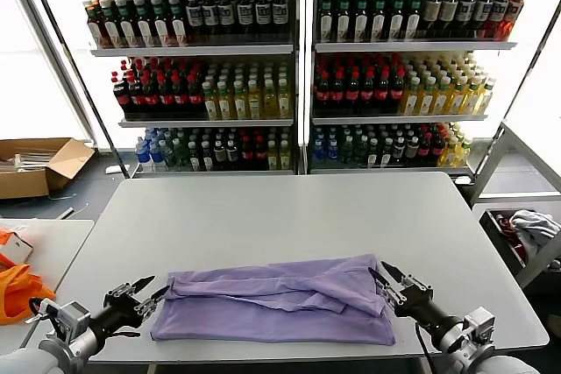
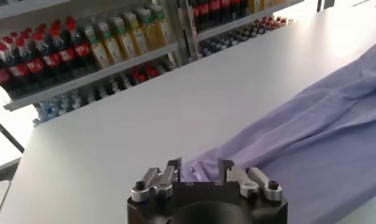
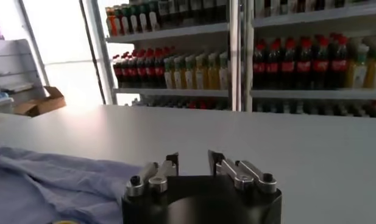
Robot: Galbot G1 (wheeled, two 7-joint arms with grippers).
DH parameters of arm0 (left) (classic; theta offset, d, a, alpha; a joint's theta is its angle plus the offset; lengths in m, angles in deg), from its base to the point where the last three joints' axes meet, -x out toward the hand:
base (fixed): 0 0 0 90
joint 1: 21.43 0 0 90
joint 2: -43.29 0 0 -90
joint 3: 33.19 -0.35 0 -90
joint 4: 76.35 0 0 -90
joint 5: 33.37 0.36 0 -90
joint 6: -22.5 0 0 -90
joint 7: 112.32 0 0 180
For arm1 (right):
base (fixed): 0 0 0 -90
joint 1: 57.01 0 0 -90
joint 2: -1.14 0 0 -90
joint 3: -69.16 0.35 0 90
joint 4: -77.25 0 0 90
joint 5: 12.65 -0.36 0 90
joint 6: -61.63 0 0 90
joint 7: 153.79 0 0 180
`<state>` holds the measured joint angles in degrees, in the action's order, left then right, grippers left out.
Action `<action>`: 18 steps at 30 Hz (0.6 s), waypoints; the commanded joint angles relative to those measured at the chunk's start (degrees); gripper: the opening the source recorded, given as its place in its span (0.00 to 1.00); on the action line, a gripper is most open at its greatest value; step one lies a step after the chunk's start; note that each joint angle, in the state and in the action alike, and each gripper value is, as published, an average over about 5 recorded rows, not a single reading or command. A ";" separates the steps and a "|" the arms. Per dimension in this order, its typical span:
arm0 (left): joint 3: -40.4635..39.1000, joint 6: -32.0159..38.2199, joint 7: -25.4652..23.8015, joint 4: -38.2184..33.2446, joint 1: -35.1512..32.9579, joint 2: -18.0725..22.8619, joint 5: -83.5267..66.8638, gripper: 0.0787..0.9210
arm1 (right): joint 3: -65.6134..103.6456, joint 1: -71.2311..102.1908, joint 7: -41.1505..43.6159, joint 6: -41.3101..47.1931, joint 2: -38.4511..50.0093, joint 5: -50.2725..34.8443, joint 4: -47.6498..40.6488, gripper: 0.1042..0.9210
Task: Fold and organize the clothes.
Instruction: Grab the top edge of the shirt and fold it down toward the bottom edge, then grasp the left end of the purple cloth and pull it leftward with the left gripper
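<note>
The lavender T-shirt (image 1: 276, 308) lies folded into a wide band along the near edge of the grey table (image 1: 280, 216). My left gripper (image 1: 147, 293) sits at its left end and my right gripper (image 1: 390, 279) at its right end, both with fingers parted and holding nothing. For the next fold I should pinch both layers at matching corners, so the edges stay aligned.
</note>
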<state>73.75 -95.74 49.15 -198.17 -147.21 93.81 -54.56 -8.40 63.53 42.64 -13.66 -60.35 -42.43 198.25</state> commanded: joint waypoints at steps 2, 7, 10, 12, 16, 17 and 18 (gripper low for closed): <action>-4.73 -1.54 14.93 -6.96 -1.42 7.45 -3.84 0.58 | 8.76 0.96 -1.77 -6.34 -4.33 0.68 0.63 0.56; -14.50 2.88 24.28 -4.86 1.59 15.11 -5.48 0.75 | 7.53 4.13 -1.67 -7.43 -8.40 3.37 1.38 0.74; -17.80 4.15 27.64 -1.76 3.62 17.37 -4.85 0.84 | 6.41 5.98 -1.48 -8.27 -9.66 4.99 2.07 0.83; -18.78 3.96 30.56 -0.26 4.68 18.38 -4.48 0.87 | 6.10 6.93 -1.34 -8.74 -9.92 5.81 2.47 0.87; -19.79 0.71 38.83 0.75 6.09 19.70 -8.55 0.88 | 6.05 8.21 -1.30 -9.41 -9.93 6.67 2.92 0.88; -19.90 -0.01 40.58 1.18 6.45 19.95 -9.56 0.88 | 5.93 8.44 -1.28 -9.56 -9.97 6.78 2.98 0.88; -19.91 -0.34 42.03 1.72 6.76 20.18 -10.07 0.88 | 5.75 8.60 -1.23 -9.69 -10.08 6.87 3.03 0.88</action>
<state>60.92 -94.10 71.72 -199.91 -143.93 107.22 -59.23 -3.17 69.10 41.66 -21.27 -67.87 -37.83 200.59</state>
